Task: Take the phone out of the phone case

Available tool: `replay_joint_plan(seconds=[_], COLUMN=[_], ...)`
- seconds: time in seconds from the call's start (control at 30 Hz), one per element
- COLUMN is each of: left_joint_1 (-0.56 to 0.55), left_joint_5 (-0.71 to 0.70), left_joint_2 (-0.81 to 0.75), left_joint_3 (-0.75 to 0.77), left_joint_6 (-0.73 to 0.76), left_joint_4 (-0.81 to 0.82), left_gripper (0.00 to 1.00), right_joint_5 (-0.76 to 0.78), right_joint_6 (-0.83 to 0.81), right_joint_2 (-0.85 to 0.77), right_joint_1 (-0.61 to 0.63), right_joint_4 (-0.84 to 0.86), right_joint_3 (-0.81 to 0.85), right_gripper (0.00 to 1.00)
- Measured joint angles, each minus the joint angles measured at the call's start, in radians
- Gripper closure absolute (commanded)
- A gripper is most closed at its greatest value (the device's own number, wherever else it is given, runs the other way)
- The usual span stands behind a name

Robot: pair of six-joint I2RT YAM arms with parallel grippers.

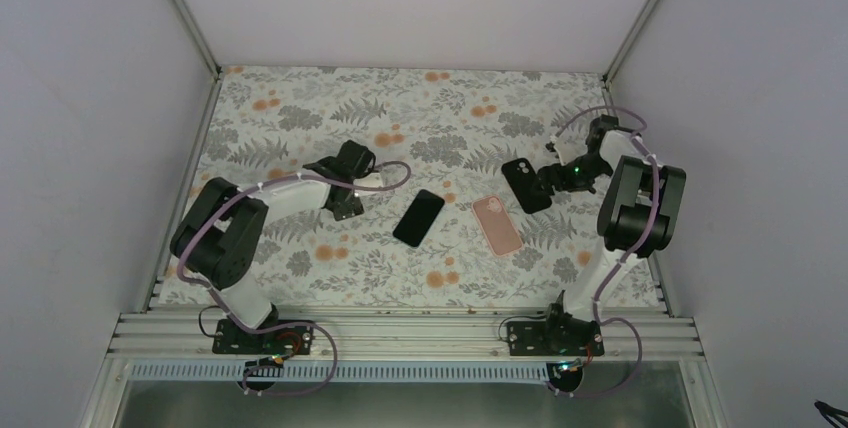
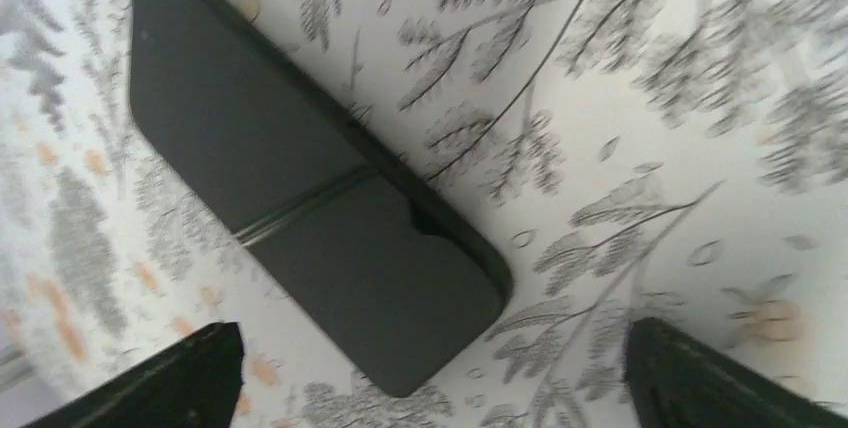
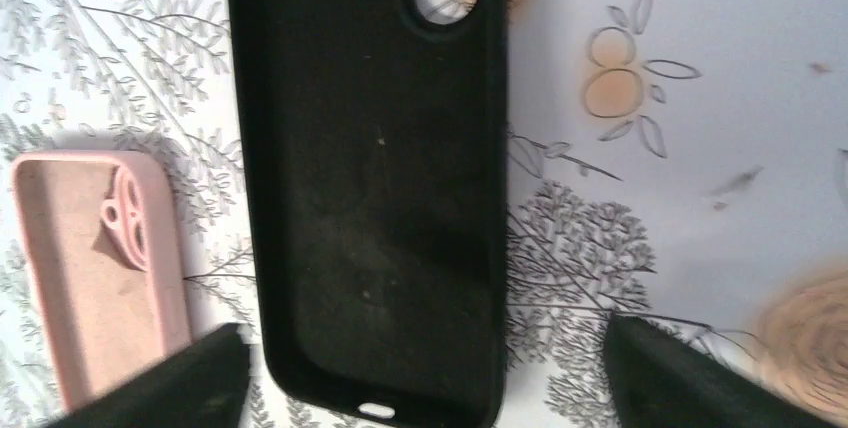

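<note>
Bases of two robot arms sit bolted to a metal rail [image 1: 400, 333] at the near table edge. Beyond it spreads a white tablecloth with a grey fern and orange flower print [image 1: 300, 118].

Nearest on the cloth, around the middle, lies a slim black rectangular smartphone [image 1: 418, 218], flat, glass side up and bare of any cover. The left gripper [image 1: 346, 208] hovers low just to its left, fingers spread wide and holding nothing. Its wrist camera looks straight onto the phone.

Just right of the phone lies a soft pink phone case [image 1: 497, 225], empty, hollow side up.

A little farther back lies a black silicone phone case [image 1: 525, 185], also empty and hollow side up; the cloth shows through its round camera hole. The right gripper [image 1: 546, 182] is at its end, fingers parted wider than the case and gripping nothing.

Phone and black case lie apart, each beside one arm, so the removal looks complete.
</note>
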Motion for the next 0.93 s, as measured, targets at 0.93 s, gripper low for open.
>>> replay_joint_plan(seconds=[0.93], left_joint_1=[0.473], left_joint_5=[0.628], left_joint_2=[-0.409], left_joint_3=[0.331], left_joint_6=[-0.206], left_joint_4=[-0.053], left_gripper=[0.0], right_joint_5=[-0.073], right_joint_6=[0.314], right_joint_2=[-0.754], right_joint_1=[-0.002], right_joint_4=[0.57], right_joint_3=[-0.283], right_gripper=[0.0])
